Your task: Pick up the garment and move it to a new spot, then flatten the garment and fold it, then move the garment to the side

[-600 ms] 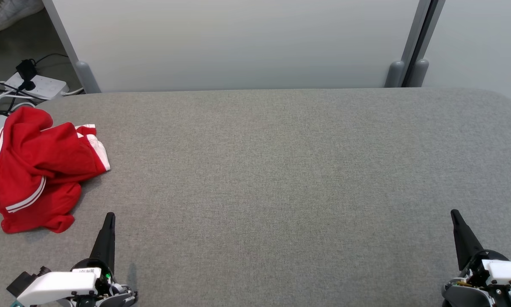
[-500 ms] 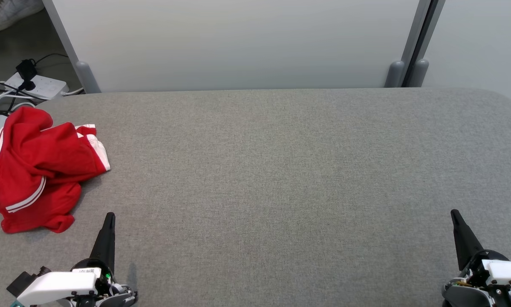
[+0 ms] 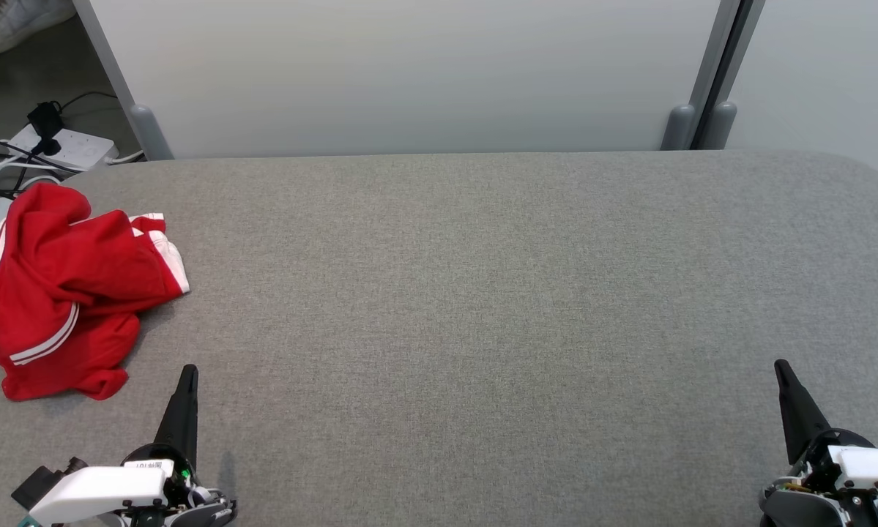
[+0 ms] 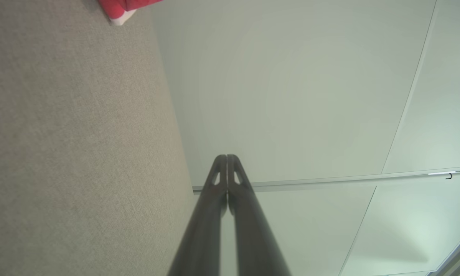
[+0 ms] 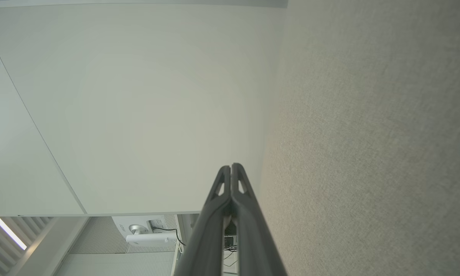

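Head view: garment (image 3: 65,293) lies crumpled at the left edge of the table (image 3: 482,293), while left gripper (image 3: 188,372) and right gripper (image 3: 780,366) rest near, fingers pressed together, evidently awaiting pickup.

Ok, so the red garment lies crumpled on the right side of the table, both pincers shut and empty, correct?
Wrong side: the head view shows the red garment crumpled on the left side of the table. The left pincer and the right pincer are indeed shut and empty.
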Tool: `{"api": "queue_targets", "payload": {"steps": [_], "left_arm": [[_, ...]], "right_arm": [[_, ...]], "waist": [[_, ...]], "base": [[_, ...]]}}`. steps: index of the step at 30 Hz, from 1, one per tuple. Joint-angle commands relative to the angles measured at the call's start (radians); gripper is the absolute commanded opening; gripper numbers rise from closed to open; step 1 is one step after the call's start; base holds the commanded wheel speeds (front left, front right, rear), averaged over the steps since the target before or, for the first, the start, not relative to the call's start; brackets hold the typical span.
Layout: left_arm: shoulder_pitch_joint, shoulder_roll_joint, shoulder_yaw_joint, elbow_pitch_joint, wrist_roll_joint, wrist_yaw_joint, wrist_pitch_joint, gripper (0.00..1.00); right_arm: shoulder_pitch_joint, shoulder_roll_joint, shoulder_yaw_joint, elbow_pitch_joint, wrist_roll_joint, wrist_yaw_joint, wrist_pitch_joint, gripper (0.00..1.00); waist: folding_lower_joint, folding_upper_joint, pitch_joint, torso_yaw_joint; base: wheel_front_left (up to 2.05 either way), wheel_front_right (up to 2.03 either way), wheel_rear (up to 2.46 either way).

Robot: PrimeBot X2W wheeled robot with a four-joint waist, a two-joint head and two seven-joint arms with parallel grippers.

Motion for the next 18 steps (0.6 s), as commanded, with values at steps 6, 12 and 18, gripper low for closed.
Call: {"api": "queue_targets", "payload": {"steps": [6, 12, 18], "left_arm": [[-0.056, 0.009, 0.032, -0.026, -0.005, -0.004, 0.006, 0.0], [-0.056, 0.009, 0.032, -0.026, -0.005, -0.004, 0.006, 0.0], [-0.056, 0.009, 0.032, -0.026, -0.005, -0.004, 0.006, 0.0]], "right_arm": [[-0.035, -0.014, 0.016, -0.029, 0.012, 0.0, 0.007, 0.0], [-0.035, -0.014, 0.016, -0.029, 0.012, 0.0, 0.007, 0.0], [-0.035, -0.014, 0.016, -0.029, 0.012, 0.0, 0.007, 0.0]], "waist": [[0.0, -0.0001, 0.0, 0.0], [0.0, -0.0001, 0.0, 0.0], [0.0, -0.0001, 0.0, 0.0]], "base": [[0.0, 0.0, 0.0], [0.0, 0.0, 0.0], [0.0, 0.0, 0.0]]}}
